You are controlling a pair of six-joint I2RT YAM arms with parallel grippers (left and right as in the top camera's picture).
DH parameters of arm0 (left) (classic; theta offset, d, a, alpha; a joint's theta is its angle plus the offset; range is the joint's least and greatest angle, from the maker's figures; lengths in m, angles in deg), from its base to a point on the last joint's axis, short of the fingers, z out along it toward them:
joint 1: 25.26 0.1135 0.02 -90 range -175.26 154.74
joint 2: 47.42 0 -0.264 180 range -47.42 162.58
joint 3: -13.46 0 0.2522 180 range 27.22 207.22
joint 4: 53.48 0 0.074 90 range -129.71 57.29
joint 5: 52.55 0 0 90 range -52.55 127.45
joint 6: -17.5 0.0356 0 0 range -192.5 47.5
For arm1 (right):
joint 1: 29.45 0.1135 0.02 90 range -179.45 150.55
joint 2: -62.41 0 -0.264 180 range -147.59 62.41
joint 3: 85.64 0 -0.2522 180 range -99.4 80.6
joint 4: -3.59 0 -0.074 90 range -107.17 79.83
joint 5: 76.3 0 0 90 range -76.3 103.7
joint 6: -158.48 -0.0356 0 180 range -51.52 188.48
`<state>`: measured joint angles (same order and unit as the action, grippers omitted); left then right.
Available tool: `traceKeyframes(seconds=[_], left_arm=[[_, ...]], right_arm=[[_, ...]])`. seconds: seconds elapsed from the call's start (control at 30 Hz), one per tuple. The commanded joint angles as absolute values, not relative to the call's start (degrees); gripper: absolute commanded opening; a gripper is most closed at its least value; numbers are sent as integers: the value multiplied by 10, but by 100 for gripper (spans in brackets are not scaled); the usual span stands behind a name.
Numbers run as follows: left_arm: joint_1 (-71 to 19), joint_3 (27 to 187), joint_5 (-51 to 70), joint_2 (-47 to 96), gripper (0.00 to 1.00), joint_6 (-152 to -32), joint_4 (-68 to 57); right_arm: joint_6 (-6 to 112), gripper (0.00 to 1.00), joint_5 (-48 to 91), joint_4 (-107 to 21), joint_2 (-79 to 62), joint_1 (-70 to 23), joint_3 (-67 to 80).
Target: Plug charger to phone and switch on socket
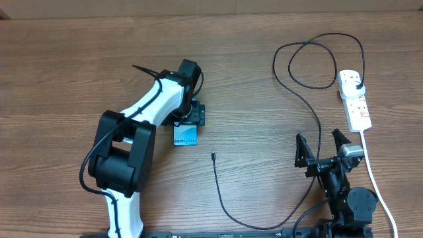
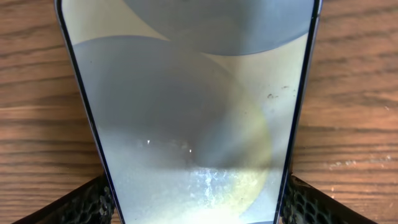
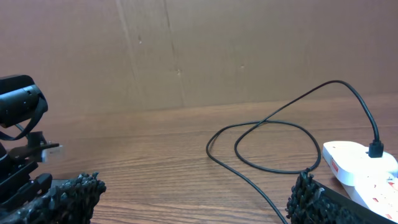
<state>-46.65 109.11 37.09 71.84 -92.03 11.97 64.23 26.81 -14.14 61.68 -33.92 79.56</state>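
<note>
Black cable (image 1: 217, 178) is plugged into the power strip (image 1: 355, 102), tip not yet in the phone (image 1: 186, 137) (left jaws straddle it, grip unclear; right jaws wide, empty).

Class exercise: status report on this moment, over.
Left gripper straddles phone, grip unclear. Right gripper open, empty. Cable tip loose on table, short of phone; plug in power strip. Nothing between tip and phone.

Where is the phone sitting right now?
Seen from overhead, the phone lies left of centre on the table, straddled by the left gripper, the charger's loose tip just to its right.
</note>
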Motion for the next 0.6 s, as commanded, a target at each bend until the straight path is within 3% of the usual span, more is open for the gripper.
traceKeyframes(seconds=[0.0, 0.1, 0.17, 0.3, 0.57], left_arm=[[-489, 1060, 304, 760, 87, -890, 111], [-489, 1060, 304, 760, 96, -893, 110], [-488, 1060, 308, 760, 96, -905, 110], [-485, 1060, 327, 760, 84, -940, 113], [-485, 1060, 336, 760, 95, -957, 111]], right_arm=[[643, 100, 267, -139, 621, -339, 802], [643, 100, 267, -139, 621, -339, 802], [643, 100, 267, -138, 621, -339, 802], [643, 100, 267, -138, 621, -339, 802], [643, 100, 267, -138, 621, -339, 802]])
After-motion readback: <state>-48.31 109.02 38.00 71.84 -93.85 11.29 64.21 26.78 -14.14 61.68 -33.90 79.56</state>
